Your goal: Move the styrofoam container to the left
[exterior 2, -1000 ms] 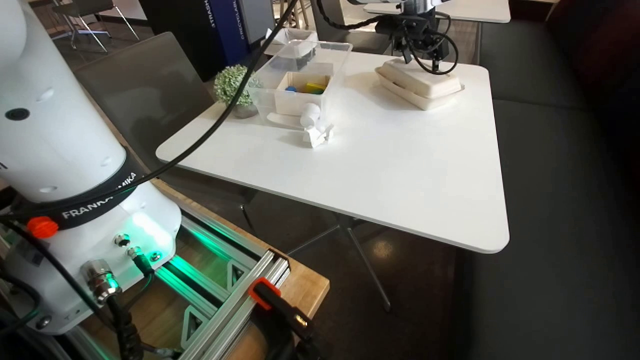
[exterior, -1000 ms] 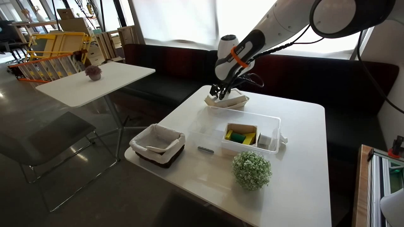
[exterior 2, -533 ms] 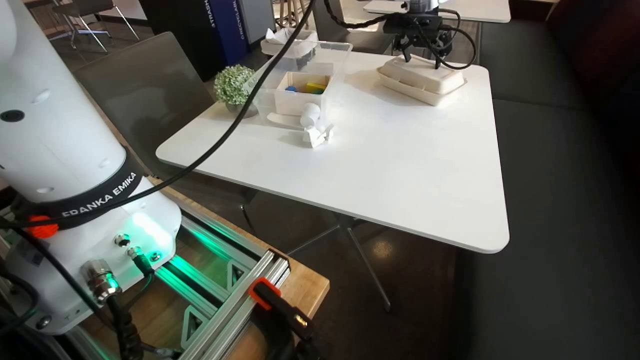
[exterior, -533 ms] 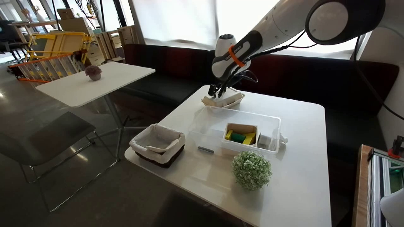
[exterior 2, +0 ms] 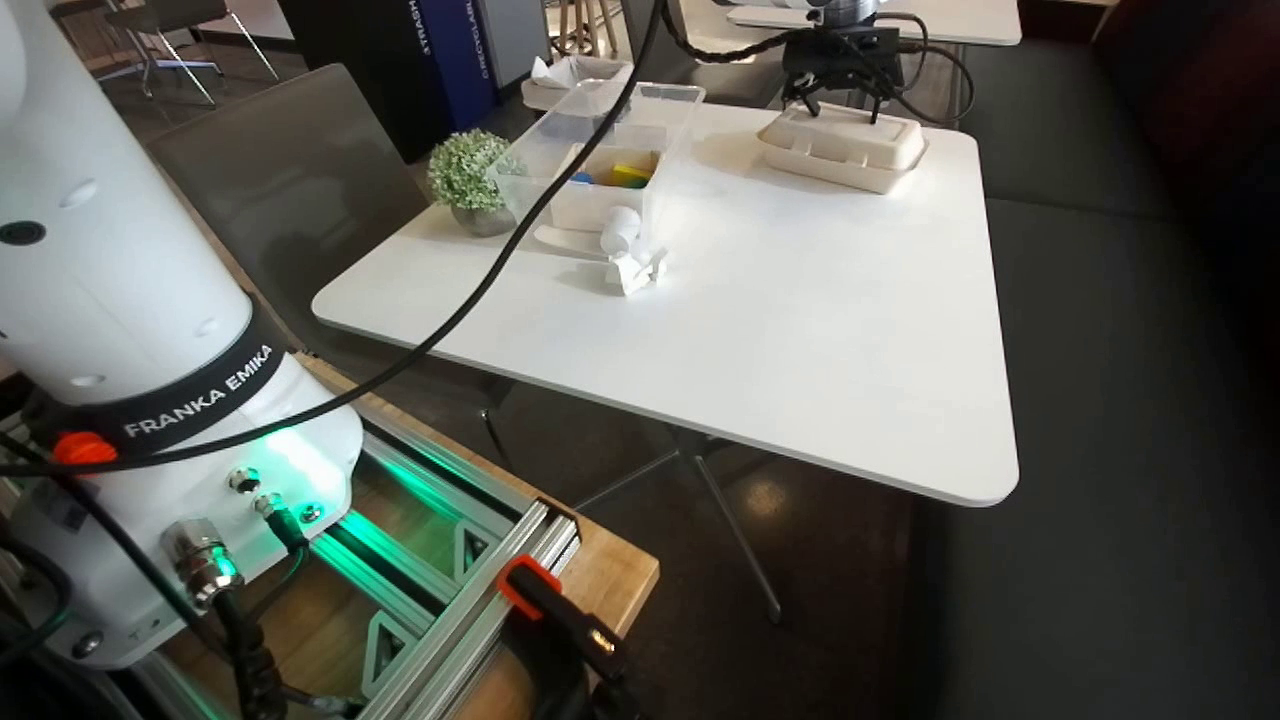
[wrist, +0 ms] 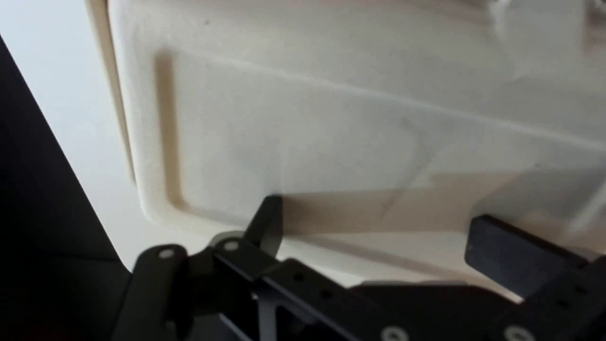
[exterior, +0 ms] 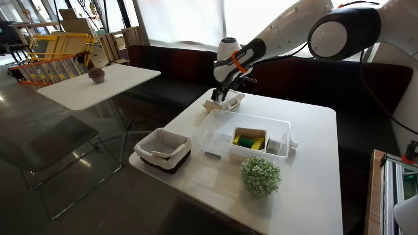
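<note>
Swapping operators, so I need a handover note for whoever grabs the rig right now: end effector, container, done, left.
End effector: jaws apart, fingertips at the lid; whether they press on it, can't tell.
Container: lid down, on the white table near a corner, apart from the clear bin.
Done: in an exterior view it has shifted picture-left over the last second.
Left: judge whether that's far enough; if not, probably more travel the same way, minding the table edge, then lift clear.

window (exterior: 183, 23) blown out; floor (exterior: 124, 202) dim; wrist view soft, shadows on container (wrist: 326, 137).
</note>
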`<state>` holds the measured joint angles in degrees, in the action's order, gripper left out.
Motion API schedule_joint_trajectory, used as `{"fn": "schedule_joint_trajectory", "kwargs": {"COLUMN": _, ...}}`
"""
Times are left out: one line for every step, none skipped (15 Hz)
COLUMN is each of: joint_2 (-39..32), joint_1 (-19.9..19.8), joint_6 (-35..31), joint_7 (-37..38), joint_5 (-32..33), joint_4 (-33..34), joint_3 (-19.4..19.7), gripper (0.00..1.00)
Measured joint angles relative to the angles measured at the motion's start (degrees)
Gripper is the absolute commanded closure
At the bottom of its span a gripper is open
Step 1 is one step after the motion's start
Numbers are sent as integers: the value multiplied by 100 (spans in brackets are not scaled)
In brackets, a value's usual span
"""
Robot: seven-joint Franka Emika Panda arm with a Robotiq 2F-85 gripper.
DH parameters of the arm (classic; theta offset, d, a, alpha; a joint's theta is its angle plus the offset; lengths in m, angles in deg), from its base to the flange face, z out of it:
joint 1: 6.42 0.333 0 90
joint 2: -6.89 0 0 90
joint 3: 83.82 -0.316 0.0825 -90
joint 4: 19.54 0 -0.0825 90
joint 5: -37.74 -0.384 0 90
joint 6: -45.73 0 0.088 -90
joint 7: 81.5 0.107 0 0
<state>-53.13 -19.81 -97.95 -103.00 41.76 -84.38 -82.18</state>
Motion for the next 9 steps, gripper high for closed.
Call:
{"fn": "schedule_joint_trajectory", "kwargs": {"joint_2": -93, "joint_1": 0, "joint_6": 2, "joint_7": -150, "joint_5": 33, "joint_4": 143, "joint_3": -27, "gripper": 0}}
{"fn": "schedule_joint_trajectory", "kwargs": {"joint_2": -183, "joint_1": 2, "joint_6": 3, "joint_7": -275, "joint_5": 67, "joint_4": 284, "joint_3": -47, "gripper": 0}}
{"fn": "schedule_joint_trajectory", "kwargs": {"joint_2": -270, "joint_1": 3, "joint_6": 9, "joint_7": -374, "joint_5": 99, "joint_4": 425, "joint_3": -65, "gripper": 0}}
{"fn": "schedule_joint_trajectory", "kwargs": {"joint_2": -357, "joint_1": 3, "joint_6": 28, "joint_7": -443, "joint_5": 129, "joint_4": 566, "joint_3": -76, "gripper": 0}}
{"fn": "schedule_joint_trajectory", "kwargs": {"joint_2": -436, "joint_1": 3, "joint_6": 50, "joint_7": -489, "joint_5": 142, "joint_4": 694, "joint_3": -85, "gripper": 0}}
{"fn": "schedule_joint_trajectory", "kwargs": {"joint_2": -514, "joint_1": 1, "joint_6": 67, "joint_7": -543, "joint_5": 145, "joint_4": 823, "joint_3": -93, "gripper": 0}}
{"fn": "schedule_joint_trajectory", "kwargs": {"joint_2": -588, "joint_1": 0, "joint_6": 88, "joint_7": -569, "joint_5": 146, "joint_4": 947, "joint_3": -96, "gripper": 0}}
{"fn": "schedule_joint_trajectory", "kwargs": {"joint_2": -647, "joint_1": 0, "joint_6": 125, "joint_7": -581, "joint_5": 146, "joint_4": 1055, "joint_3": -101, "gripper": 0}}
{"fn": "schedule_joint_trajectory", "kwargs": {"joint_2": -692, "joint_1": -2, "joint_6": 189, "joint_7": -594, "joint_5": 146, "joint_4": 1147, "joint_3": -107, "gripper": 0}}
